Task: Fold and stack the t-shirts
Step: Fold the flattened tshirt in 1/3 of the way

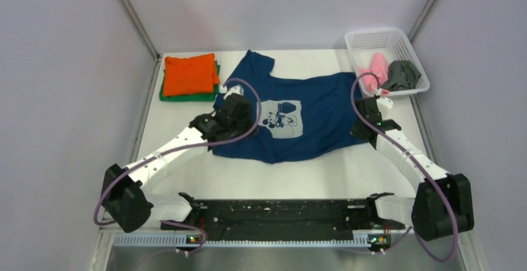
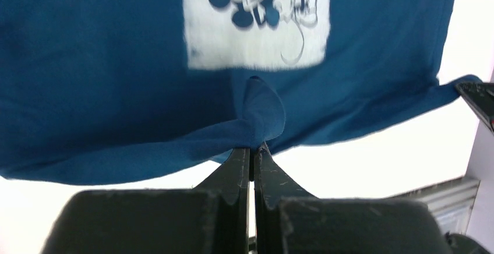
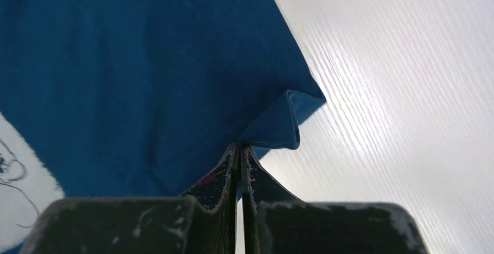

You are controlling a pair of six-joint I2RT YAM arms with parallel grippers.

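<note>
The navy t-shirt (image 1: 314, 112) with a pale mouse print (image 1: 280, 119) lies spread in the middle of the table. My left gripper (image 1: 243, 110) is shut on a fold of its near edge, seen in the left wrist view (image 2: 254, 147). My right gripper (image 1: 366, 127) is shut on its right corner, seen in the right wrist view (image 3: 240, 147). A folded orange shirt (image 1: 189, 73) lies on a folded green shirt (image 1: 186, 96) at the back left. A pink shirt (image 1: 373, 72) and a dark grey shirt (image 1: 403, 75) lie in the basket.
A white mesh basket (image 1: 373, 36) stands at the back right. A black bar (image 1: 279, 212) runs along the near edge between the arm bases. Walls enclose the table on the left and right.
</note>
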